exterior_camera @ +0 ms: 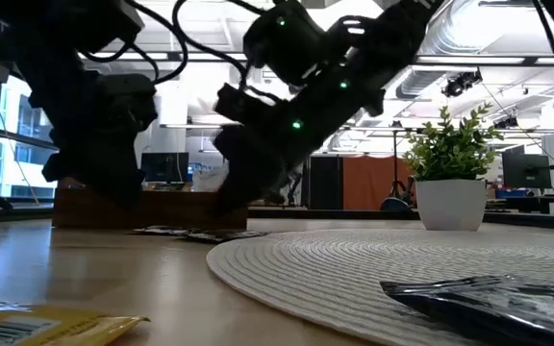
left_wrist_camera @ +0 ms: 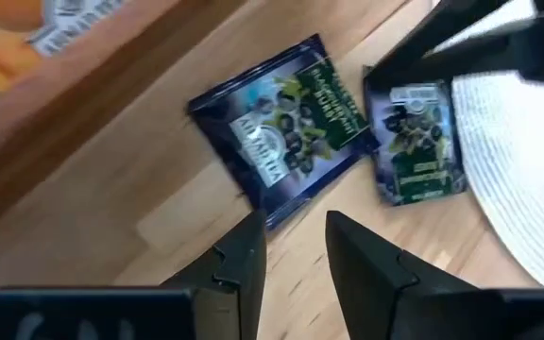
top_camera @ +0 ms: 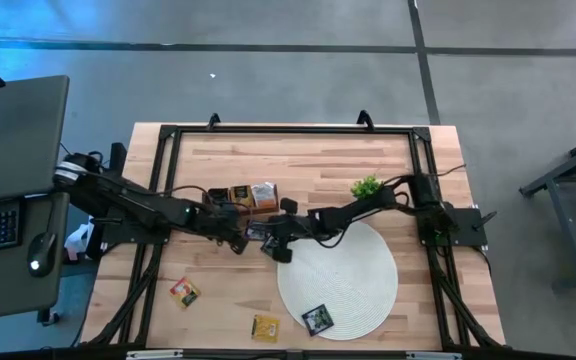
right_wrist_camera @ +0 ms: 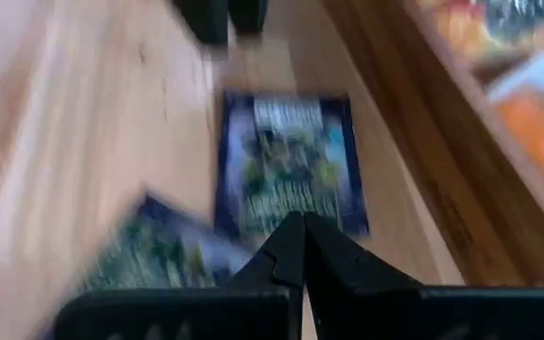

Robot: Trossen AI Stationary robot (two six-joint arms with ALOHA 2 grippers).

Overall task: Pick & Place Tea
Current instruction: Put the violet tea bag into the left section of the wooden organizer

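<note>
Tea: 2 dark blue packets lie flat on the table just off the mat's (top_camera: 368, 290) far-left edge, in front of the tray (top_camera: 251, 196). Packet A (left_wrist_camera: 283, 126) lies nearer the tray, packet B (left_wrist_camera: 416, 142) is just beside it, close to the mat rim; whether the 2 touch I cannot tell.

Left gripper (left_wrist_camera: 296, 247) sits low over the near edge of packet A, jaws narrow with a gap between them, nothing held. From above it shows at table centre (top_camera: 236, 240), reaching in from the left.

Right gripper (right_wrist_camera: 302, 247) has its jaws fully closed, tips pressed together, empty, pointing down at the same 2 packets. From above it is just right of the left one (top_camera: 280, 244), at the mat's far-left rim.

Other tea on the table:
- red-green packet (top_camera: 185, 291) near left, clear of the mat
- yellow packet (top_camera: 265, 327) near edge, just left of the mat
- black packet (top_camera: 317, 319) on the mat's near part
- orange and white packets in the tray compartments (top_camera: 263, 193)

Plant (top_camera: 366, 186) stands in a white pot at the mat's far side, near the right arm.
</note>
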